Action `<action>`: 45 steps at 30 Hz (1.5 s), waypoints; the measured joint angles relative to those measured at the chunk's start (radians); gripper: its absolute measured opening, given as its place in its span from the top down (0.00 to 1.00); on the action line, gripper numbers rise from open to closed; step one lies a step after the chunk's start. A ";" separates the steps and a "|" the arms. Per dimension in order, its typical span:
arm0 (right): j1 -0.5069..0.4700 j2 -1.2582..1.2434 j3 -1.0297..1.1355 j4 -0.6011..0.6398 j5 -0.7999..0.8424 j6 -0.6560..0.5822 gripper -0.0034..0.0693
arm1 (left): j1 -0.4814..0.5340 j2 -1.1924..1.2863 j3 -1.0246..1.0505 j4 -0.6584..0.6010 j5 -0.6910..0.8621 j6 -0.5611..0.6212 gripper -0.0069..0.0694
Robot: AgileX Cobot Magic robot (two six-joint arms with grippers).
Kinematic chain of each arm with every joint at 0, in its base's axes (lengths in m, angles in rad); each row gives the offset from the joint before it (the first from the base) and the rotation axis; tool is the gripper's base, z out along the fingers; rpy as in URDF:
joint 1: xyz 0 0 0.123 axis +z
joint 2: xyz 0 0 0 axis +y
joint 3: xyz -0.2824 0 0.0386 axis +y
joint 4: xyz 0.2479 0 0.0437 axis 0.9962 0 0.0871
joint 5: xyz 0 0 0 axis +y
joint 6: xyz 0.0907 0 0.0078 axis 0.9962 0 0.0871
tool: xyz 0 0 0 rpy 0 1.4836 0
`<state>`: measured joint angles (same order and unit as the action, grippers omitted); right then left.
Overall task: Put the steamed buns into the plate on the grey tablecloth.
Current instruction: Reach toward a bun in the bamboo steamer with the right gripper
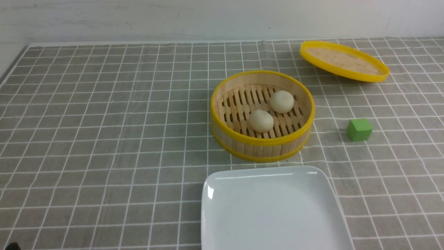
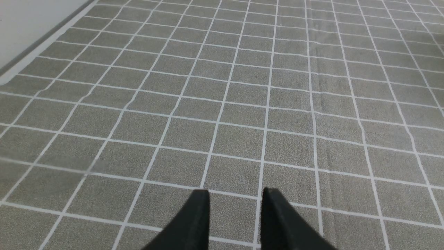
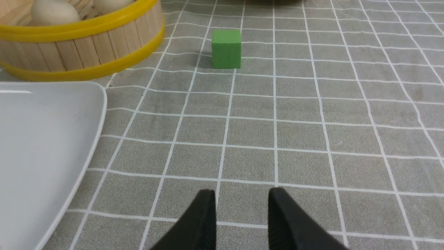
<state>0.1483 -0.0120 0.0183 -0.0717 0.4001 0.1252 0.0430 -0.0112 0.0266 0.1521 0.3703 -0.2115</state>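
Well to the left of the bamboo steamer basket [image 1: 262, 116], the left jaws hang over bare grey tablecloth [image 1: 104, 121], slightly spread with cloth showing between them and nothing held; that wrist view shows neither buns nor plate, so this arm looks the farther one. Both steamed buns sit inside the basket on its slats, apart from each other: one bun [image 1: 261, 121] toward the basket's near left, the other bun [image 1: 281, 101] toward its far right. Being round, they offer no long axis to line up with. The white plate [image 1: 222, 194] lies empty, just on the robot's side of the basket, so nothing of the task is done yet. The right jaws are likewise slightly spread and empty, low over the table on the robot's side and to the right of the basket, close to the plate's right edge. From them the buns lie ahead and to the left, beyond the basket's yellow rim, so the right arm seems the nearer and must come in over that rim. A green cube [image 1: 359, 130] stands right of the basket, and the yellow-rimmed lid [image 1: 343, 60] lies beyond it
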 joint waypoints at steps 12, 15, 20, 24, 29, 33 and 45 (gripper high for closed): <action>0.000 0.000 0.000 0.000 0.000 0.000 0.62 | 0.000 0.000 0.000 0.000 0.000 0.000 0.59; 0.000 0.000 0.000 0.000 0.000 0.000 0.62 | 0.000 0.000 0.000 0.000 0.000 0.000 0.59; 0.000 0.000 0.000 0.000 0.000 0.000 0.62 | 0.000 0.000 0.000 0.000 0.000 0.000 0.59; 0.000 0.000 0.000 0.064 -0.004 0.051 0.62 | 0.000 0.000 0.000 0.000 0.000 0.000 0.59; 0.000 0.000 0.007 0.397 -0.033 0.273 0.62 | 0.000 0.000 0.000 0.000 0.000 0.000 0.59; 0.000 0.000 0.007 0.551 -0.056 0.360 0.62 | 0.000 0.000 0.000 0.000 0.000 0.000 0.59; 0.000 0.038 -0.161 0.441 -0.082 0.198 0.76 | 0.000 0.000 0.000 0.000 0.000 0.000 0.59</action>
<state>0.1483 0.0258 -0.1428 0.3695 0.3185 0.3230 0.0430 -0.0112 0.0266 0.1521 0.3703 -0.2115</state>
